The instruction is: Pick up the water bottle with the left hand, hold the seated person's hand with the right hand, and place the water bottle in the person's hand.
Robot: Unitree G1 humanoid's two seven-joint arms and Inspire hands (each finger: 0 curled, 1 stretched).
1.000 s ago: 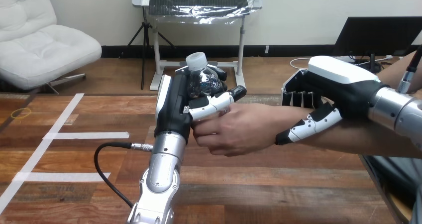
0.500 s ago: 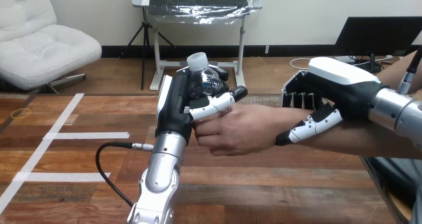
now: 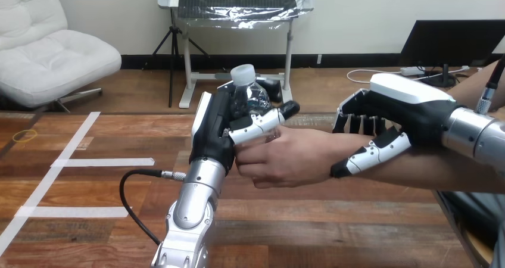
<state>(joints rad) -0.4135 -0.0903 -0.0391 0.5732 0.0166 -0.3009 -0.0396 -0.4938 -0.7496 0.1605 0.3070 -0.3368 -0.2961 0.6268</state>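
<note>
Two grips, taken left to right. Starting at the far left with strips of white tape [image 3: 101, 161] lying flat on the wooden table [image 3: 333, 220], then a black cable [image 3: 142, 172] looping in toward the left forearm. Reaching up from the bottom edge with the left arm and opening the left hand [image 3: 215, 131] round the water bottle [image 3: 253, 98]: keeping fingers behind the clear body and the white thumb [image 3: 262, 122] across its front. Holding the bottle upright and clear of the table, with its white cap [image 3: 242, 73] poking above the hand. Touching the person's hand [image 3: 289, 158] just to the right, with the thumb lying along its upper edge and the bottle sitting just above its finger end. Not telling whether the bottle's base is resting on those fingers, being hidden behind the thumb. Coming in from the right edge with the right arm and loosening the right hand [image 3: 399, 104] on the person's wrist [image 3: 342, 144]: draping fingers [image 3: 359, 124] down over the far side and hooking its black-and-white thumb [image 3: 372, 153] under the near side. Keeping the wrist between them, well above the table.
</note>
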